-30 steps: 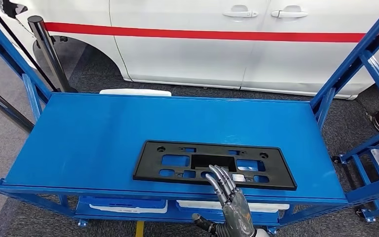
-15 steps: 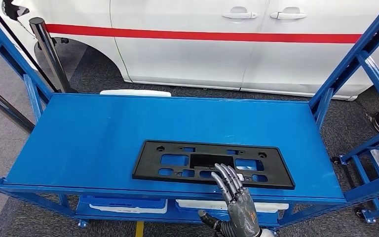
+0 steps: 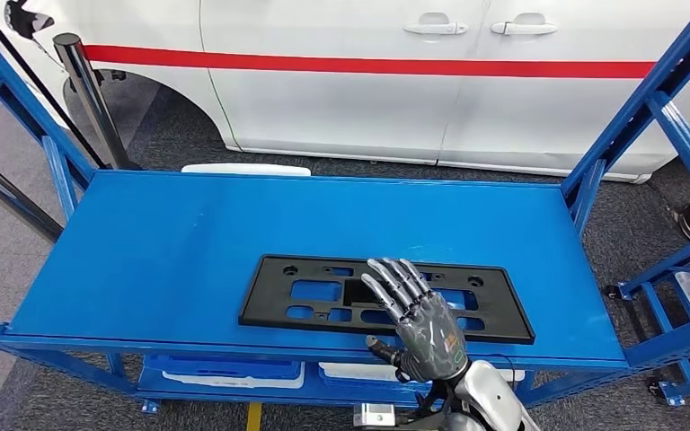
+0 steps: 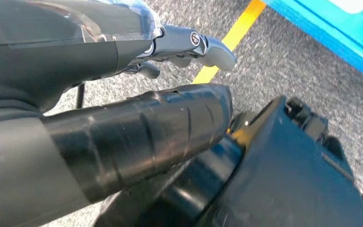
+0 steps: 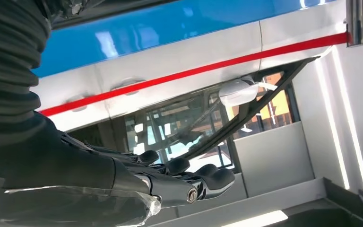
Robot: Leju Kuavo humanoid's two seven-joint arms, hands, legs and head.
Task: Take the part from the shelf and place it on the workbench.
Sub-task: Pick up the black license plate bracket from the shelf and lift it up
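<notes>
The black part [image 3: 386, 299] lies flat on the blue shelf [image 3: 144, 260], near its front edge and right of centre. The right hand [image 3: 418, 319] hovers over the part's middle with fingers spread apart, holding nothing. The left hand [image 4: 189, 45] hangs low by the floor, its fingers open and holding nothing. A good grasp probably means lowering the right hand until fingers hook a cutout or the near rim, then closing firmly before lifting level.
</notes>
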